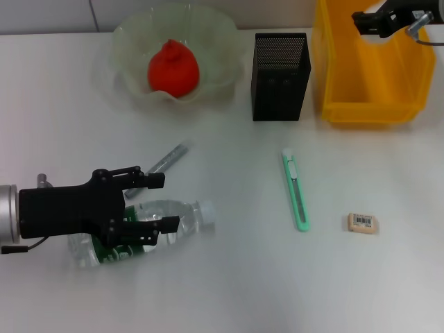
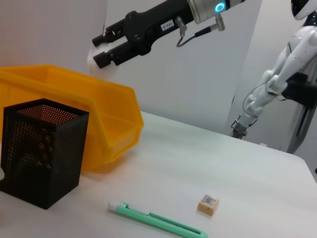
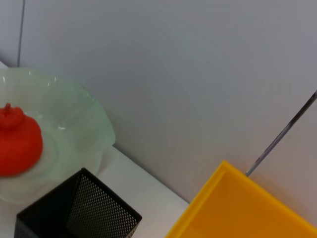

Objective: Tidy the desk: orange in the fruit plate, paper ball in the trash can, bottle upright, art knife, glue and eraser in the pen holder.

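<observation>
Your left gripper (image 1: pixel 161 201) is hovering low over the near left of the tabletop (image 1: pixel 229 277), its jaws spread wide, one behind and one above the bottle (image 1: pixel 149 232), which is lying on its side with the cap end pointing toward the knife (image 1: pixel 295 191). Whether the jaws are touching the bottle, you cannot tell from these views. Just behind the gripper the glue (image 1: pixel 166 159) is lying flat. The knife is lying near the middle of the tabletop, with the eraser (image 1: pixel 363 223) to its right and apart from it.

At the back, the orange (image 1: pixel 173 68) is sitting in the plate (image 1: pixel 132 41). The holder (image 1: pixel 280 76) is standing upright between the plate and the yellow bin (image 1: pixel 368 83). Your right gripper (image 1: pixel 369 23) is hanging above the bin, its jaws slightly apart and just letting go of the paper ball; the left wrist view is showing it (image 2: pixel 101 48) above the bin's rim.
</observation>
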Controlling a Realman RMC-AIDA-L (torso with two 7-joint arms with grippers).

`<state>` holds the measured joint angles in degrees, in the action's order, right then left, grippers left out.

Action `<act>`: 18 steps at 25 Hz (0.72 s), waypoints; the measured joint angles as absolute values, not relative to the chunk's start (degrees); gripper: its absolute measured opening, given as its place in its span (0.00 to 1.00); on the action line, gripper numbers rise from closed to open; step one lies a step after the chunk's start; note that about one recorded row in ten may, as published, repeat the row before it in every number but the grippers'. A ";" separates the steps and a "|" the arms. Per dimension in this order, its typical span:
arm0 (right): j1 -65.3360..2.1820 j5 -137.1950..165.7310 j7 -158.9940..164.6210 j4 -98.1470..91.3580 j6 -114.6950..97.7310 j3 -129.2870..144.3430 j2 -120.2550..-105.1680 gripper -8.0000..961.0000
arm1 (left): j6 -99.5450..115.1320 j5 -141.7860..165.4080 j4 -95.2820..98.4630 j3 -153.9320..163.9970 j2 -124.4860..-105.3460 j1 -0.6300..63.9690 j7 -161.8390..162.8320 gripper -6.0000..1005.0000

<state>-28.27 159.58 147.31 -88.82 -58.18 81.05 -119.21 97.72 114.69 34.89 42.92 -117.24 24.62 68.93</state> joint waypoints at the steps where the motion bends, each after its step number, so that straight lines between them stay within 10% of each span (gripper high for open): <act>1: -28.32 159.53 147.20 -88.04 -57.88 80.95 -119.21 0.54 | 97.63 114.66 34.93 42.92 -117.24 24.66 68.94 0.78; 6: -27.98 158.33 146.80 -87.97 -58.83 78.74 -119.18 0.74 | 97.38 114.36 35.43 42.83 -117.24 24.51 68.96 0.77; 18: -20.17 121.16 118.42 -90.83 -86.95 56.01 -119.18 0.79 | 96.99 114.78 48.83 45.08 -117.94 26.25 80.41 0.77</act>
